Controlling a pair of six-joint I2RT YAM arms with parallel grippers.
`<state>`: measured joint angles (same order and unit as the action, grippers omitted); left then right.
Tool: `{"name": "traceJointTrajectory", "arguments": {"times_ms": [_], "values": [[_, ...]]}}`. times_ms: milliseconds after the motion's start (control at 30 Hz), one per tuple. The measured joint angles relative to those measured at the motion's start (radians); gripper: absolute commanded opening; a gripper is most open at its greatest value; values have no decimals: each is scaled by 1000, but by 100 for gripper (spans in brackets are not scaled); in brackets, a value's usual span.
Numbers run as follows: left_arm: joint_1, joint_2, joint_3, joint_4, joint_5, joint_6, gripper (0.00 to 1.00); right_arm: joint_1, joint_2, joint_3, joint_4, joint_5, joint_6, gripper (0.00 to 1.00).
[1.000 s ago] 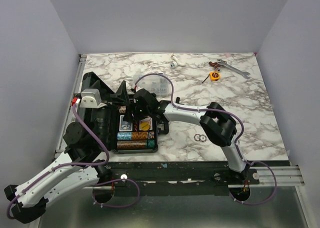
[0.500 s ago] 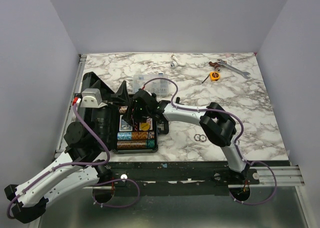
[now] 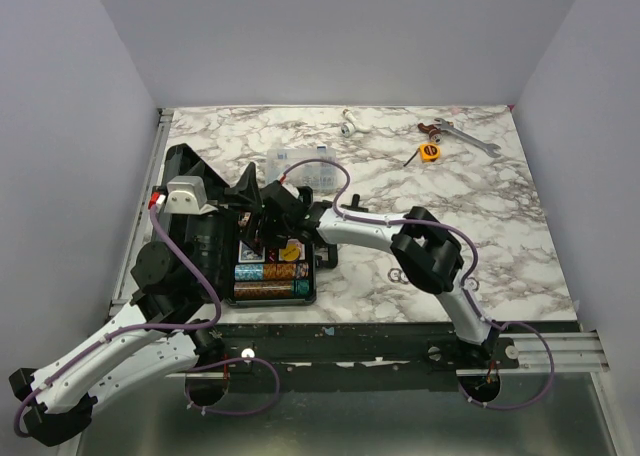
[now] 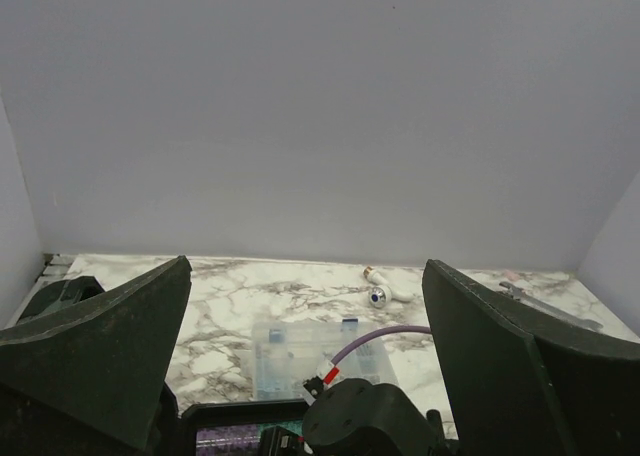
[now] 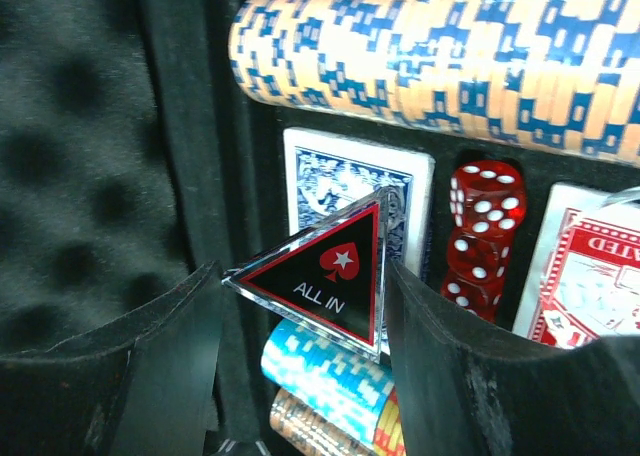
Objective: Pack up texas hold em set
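The left gripper hung at the left side of the black rectangular hard case, its fingers spread wide and holding nothing. It faced the back wall across the marble-patterned desk. From there it could not help with the placement. It was best kept clear of the open lid.

Inside the case, the dark egg-crate foam lining filled the left quarter of the right wrist view. Just right of that foam, the right gripper was pinching a clear triangular "ALL IN" marker by its edges, tilted, above the case's tray. The marker hovered over the near end of the blue-backed card deck, with a row of light-blue striped chips below it. A long row of orange-and-blue chips lay along the tray's far side.

The step looked to be stowing this marker. Which slot it belonged in could not be told. To do it well, the gripper would need to level the marker, lower it until it rested on something flat, and only then part its fingers, so it would not slide off an edge.

Further right, the red translucent dice and the red-backed card deck sat close by, and a careless descent could knock them.
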<state>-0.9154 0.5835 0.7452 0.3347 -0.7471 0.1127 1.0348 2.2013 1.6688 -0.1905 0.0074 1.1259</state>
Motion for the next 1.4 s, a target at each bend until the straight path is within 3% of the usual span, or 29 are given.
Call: {"name": "traceJointTrajectory", "arguments": {"times_ms": [133, 500, 633, 1000, 1200, 1400], "values": [[0, 1, 0, -5, 0, -5, 98, 4, 15, 16, -24, 14, 2, 45], [0, 3, 0, -9, 0, -6, 98, 14, 29, 45, -46, 18, 3, 76], [0, 3, 0, -12, 0, -8, 98, 16, 29, 47, -39, 17, 3, 80], [0, 3, 0, -23, 2, -10, 98, 18, 26, 42, -27, 18, -16, 74], [0, 3, 0, -23, 3, -9, 98, 26, -50, -73, 31, 40, -82, 70], [0, -12, 0, -23, 2, -5, 98, 29, -69, -101, 168, -32, -145, 53]]}}
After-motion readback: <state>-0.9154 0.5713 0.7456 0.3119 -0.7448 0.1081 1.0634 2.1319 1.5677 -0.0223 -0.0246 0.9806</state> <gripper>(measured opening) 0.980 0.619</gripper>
